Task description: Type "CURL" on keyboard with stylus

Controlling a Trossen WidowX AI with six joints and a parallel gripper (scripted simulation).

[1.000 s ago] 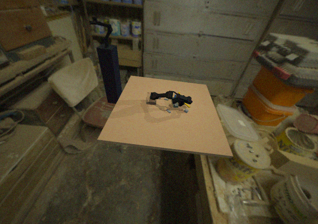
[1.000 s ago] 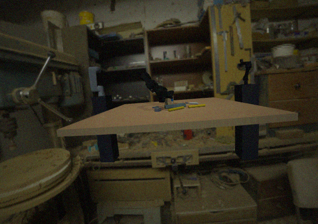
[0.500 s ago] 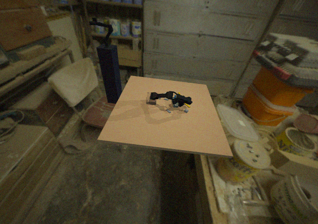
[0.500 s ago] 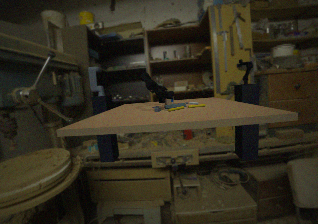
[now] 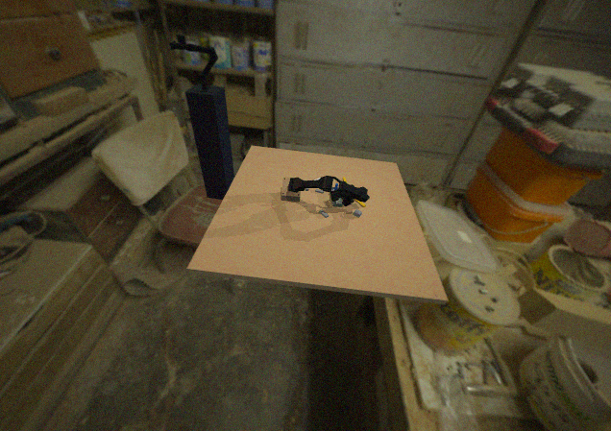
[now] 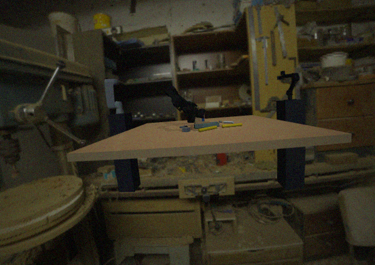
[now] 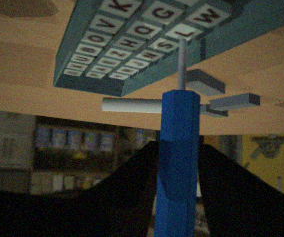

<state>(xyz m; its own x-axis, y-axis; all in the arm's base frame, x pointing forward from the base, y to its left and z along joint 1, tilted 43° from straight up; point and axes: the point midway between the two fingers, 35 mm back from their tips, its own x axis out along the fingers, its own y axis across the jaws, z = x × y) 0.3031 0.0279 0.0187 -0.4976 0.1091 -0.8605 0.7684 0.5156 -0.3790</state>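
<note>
The teal keyboard (image 7: 87, 90) (image 6: 209, 124) (image 5: 337, 203) lies on the desk, its rows of light lettered keys showing at the top of the wrist view. My gripper (image 7: 178, 151) is shut on the blue stylus (image 7: 178, 164) (image 6: 203, 119) above the keyboard's edge. The stylus's thin grey tip points away from the fingers and meets the near edge of the L key (image 7: 184, 31) in the wrist view. The S key (image 7: 165, 45) is to its left and the W key (image 7: 209, 16) to its upper right. How far the L key is pressed down, I cannot tell.
A white cylinder (image 7: 129, 105) (image 6: 227, 121) lies beyond the keyboard. Several grey blocks (image 7: 206, 83) (image 7: 236, 102) (image 6: 186, 129) (image 5: 357, 213) lie beside it. Two yellow sticks (image 6: 207, 128) (image 6: 232, 125) lie along its other side on the wooden desk (image 5: 316, 258) (image 6: 242, 137).
</note>
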